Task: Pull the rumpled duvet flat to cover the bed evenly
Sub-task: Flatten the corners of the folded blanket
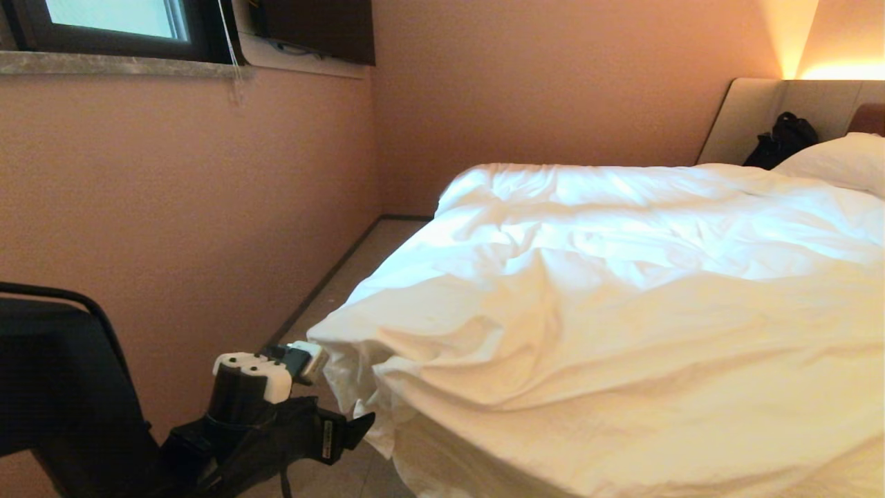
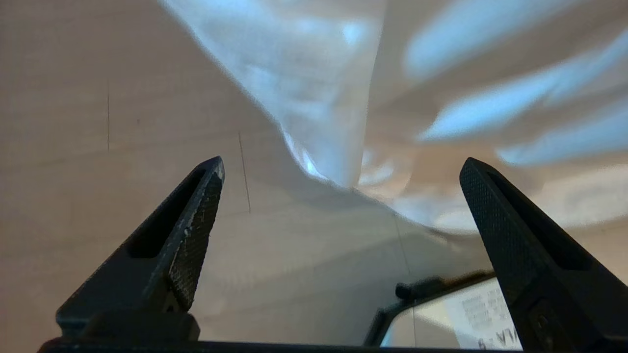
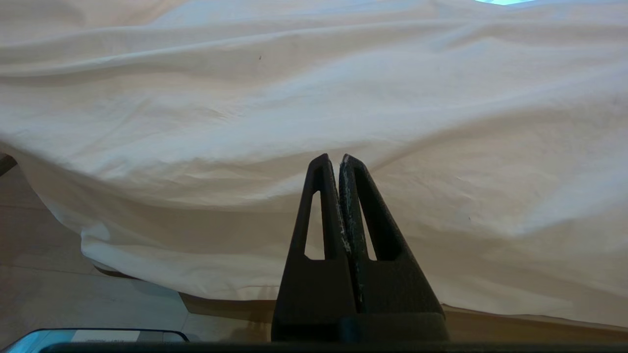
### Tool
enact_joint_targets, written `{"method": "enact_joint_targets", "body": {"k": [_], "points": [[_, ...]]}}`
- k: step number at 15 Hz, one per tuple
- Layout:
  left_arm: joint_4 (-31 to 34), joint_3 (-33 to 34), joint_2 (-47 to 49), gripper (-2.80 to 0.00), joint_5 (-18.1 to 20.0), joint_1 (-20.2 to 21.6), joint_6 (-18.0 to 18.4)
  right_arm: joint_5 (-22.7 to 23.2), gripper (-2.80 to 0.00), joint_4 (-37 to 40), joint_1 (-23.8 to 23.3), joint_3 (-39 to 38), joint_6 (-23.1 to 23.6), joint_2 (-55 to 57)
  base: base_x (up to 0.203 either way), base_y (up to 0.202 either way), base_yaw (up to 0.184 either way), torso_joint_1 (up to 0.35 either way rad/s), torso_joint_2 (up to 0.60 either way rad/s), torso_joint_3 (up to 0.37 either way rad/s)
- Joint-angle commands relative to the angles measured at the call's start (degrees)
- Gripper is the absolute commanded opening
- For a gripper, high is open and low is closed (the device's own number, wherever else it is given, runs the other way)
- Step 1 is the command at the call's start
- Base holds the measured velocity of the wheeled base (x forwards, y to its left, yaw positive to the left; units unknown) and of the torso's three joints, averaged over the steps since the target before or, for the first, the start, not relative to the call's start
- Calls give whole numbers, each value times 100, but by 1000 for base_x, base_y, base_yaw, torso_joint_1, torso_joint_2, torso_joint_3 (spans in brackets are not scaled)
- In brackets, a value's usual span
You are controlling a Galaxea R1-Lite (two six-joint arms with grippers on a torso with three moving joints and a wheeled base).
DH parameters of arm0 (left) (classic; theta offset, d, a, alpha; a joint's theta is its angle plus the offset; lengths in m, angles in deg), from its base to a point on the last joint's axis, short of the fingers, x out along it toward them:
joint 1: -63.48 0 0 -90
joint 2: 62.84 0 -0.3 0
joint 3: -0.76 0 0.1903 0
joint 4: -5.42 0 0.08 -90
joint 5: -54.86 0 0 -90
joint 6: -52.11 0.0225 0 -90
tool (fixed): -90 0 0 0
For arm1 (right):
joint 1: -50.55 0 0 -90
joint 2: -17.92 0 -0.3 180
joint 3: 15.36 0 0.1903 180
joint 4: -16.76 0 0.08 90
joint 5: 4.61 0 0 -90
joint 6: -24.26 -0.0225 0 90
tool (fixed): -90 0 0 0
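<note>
So the duvet (image 1: 622, 290) is spread over the bed (image 3: 490, 321), still wrinkly, with its near left corner drooping off the edge toward the floor (image 1: 359, 277). The left hand (image 2: 341, 169) sits low right by that corner, fingers (image 2: 196, 215) spread wide, nothing in them. The right hand (image 3: 333, 159) has its fingers pressed together, empty, facing the duvet's hanging side.

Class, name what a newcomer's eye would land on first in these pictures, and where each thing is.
First comes the big rumpled white duvet spread over the bed, filling the right of the head view. Next, the left hand by the duvet's near left corner, fingers wide apart and holding nothing. A dark bag leans against the headboard.
</note>
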Motion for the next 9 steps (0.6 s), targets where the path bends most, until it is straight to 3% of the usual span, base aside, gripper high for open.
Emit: {"method": "enact_joint_targets", "body": {"k": [1, 3, 6, 9], "points": [[-423, 54, 279, 0, -16, -1, 0, 0, -280, 1, 2, 0, 1, 7, 0, 0, 0, 0, 0, 0], [-1067, 259, 609, 0, -45, -1, 28, 0, -280, 1, 2, 0, 0, 7, 0, 0, 0, 0, 0, 0], [-1506, 316, 896, 0, -53, 87, 23, 0, -280, 1, 2, 0, 0, 7, 0, 0, 0, 0, 0, 0], [-1533, 333, 825, 0, -53, 114, 14, 2, -280, 1, 2, 0, 7, 7, 0, 0, 0, 0, 0, 0]]}}
